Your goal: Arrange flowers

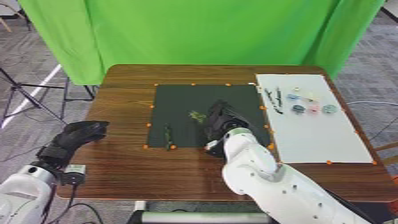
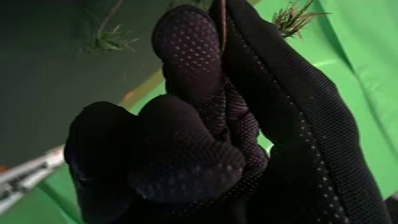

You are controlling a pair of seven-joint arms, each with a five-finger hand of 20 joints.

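Over the dark mat (image 1: 182, 97) is my right hand (image 1: 224, 120), beside a green sprig (image 1: 197, 116). A second, long green stem (image 1: 169, 135) lies farther left on the mat. In the right wrist view my right hand (image 2: 191, 145) has curled fingers, with a thin brown stem (image 2: 223, 25) pinched between a finger and the thumb. Green needle-like tufts (image 2: 298, 20) show beyond the fingertips, and another sprig (image 2: 111, 42) is over the dark surface. My left hand (image 1: 84, 132) hovers over the table's left side with relaxed fingers.
A white sheet (image 1: 324, 140) covers the table's right side, holding dark stems (image 1: 277, 100) and several small pale and teal flowers (image 1: 330, 109). Orange dots mark the mat's and sheet's edges. A green cloth (image 1: 204, 35) hangs behind the brown table (image 1: 124, 175).
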